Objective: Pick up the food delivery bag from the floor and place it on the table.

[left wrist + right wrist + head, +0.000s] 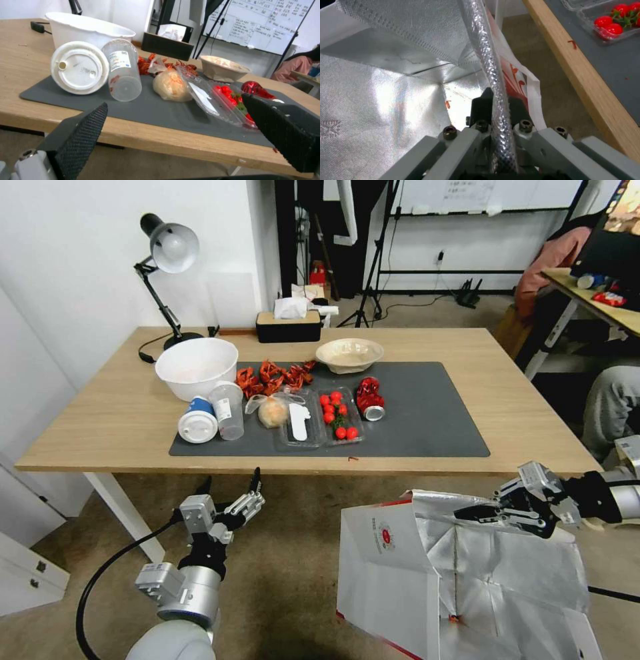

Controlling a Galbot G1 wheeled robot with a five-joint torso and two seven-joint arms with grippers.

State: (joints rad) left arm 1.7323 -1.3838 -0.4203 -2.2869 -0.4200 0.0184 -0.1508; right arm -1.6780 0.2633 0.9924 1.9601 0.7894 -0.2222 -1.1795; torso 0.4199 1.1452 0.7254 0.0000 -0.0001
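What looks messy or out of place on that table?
Several things. A blue paper cup and a clear plastic cup lie tipped over on the grey mat, a crushed red can lies on its side, and red crayfish shells are scattered loose.

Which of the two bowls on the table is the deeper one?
The white bowl beside the desk lamp; it has tall sides, while the beige bowl is shallow.

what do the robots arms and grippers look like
Both arms are silver-white cylinders. The left gripper has a grey metal body, slim black fingers with cross-hatched textured pads, and a black cable looping from the wrist. The right gripper has a grey bolted body, black fingers and a black wrist section.
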